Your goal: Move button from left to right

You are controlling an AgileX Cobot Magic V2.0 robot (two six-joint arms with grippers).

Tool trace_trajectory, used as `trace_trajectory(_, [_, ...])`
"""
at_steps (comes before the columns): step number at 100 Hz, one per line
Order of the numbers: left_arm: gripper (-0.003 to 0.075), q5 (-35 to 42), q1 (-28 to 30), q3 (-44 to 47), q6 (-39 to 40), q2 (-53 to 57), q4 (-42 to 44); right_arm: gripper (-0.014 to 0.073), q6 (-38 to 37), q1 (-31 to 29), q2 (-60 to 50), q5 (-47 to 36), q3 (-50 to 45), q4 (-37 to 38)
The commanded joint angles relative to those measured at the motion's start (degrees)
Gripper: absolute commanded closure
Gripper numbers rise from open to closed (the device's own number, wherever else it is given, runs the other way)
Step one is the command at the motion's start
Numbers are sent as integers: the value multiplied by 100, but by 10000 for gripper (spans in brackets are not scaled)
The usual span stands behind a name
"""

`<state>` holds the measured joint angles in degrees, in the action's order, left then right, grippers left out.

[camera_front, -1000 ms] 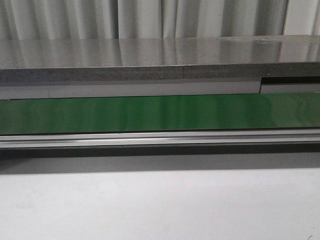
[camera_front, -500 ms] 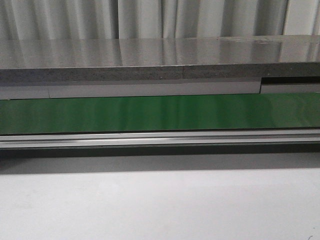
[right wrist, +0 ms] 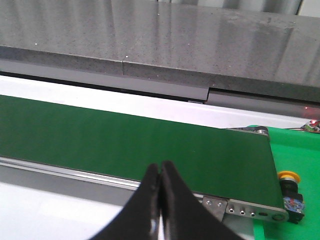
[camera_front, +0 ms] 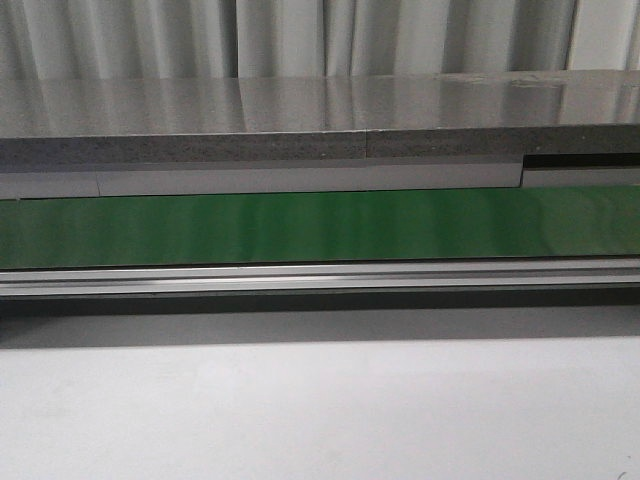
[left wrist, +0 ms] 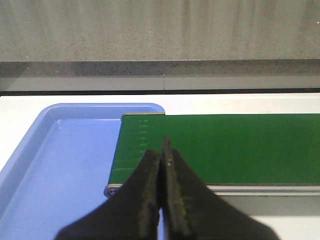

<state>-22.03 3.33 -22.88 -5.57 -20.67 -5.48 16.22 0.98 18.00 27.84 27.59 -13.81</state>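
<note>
The button [right wrist: 290, 192], with a yellow-orange cap and a black body with blue and red marks, lies on a green surface [right wrist: 300, 150] just past the right end of the green conveyor belt [right wrist: 125, 142], seen in the right wrist view. My right gripper [right wrist: 160, 167] is shut and empty, over the belt's near rail, well to the left of the button. My left gripper [left wrist: 161, 152] is shut and empty, over the belt's left end [left wrist: 225, 145] beside the blue tray [left wrist: 55, 165]. Neither gripper shows in the front view, where the belt [camera_front: 320, 228] carries nothing.
A grey stone-like counter [camera_front: 300, 115] runs behind the belt. An aluminium rail [camera_front: 320, 278] edges the belt's near side, with white table [camera_front: 320, 410] in front. The blue tray holds nothing visible. A small red-lit thing [right wrist: 312, 125] sits at the far right.
</note>
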Motion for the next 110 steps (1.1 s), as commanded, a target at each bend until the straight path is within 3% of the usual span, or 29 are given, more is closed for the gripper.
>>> trace_trajectory(1, [740,459,-27,-153,8,-32,-60,661,9,-4,27,-413,141,-69])
trace_trajectory(93, [740,459,-27,-153,8,-32,-60,662,9,-4,-65,-712,66,145])
trace_trajectory(110, [740,459,-27,-153,8,-32,-60,662,-604,-4,-402,-1344,-548,597])
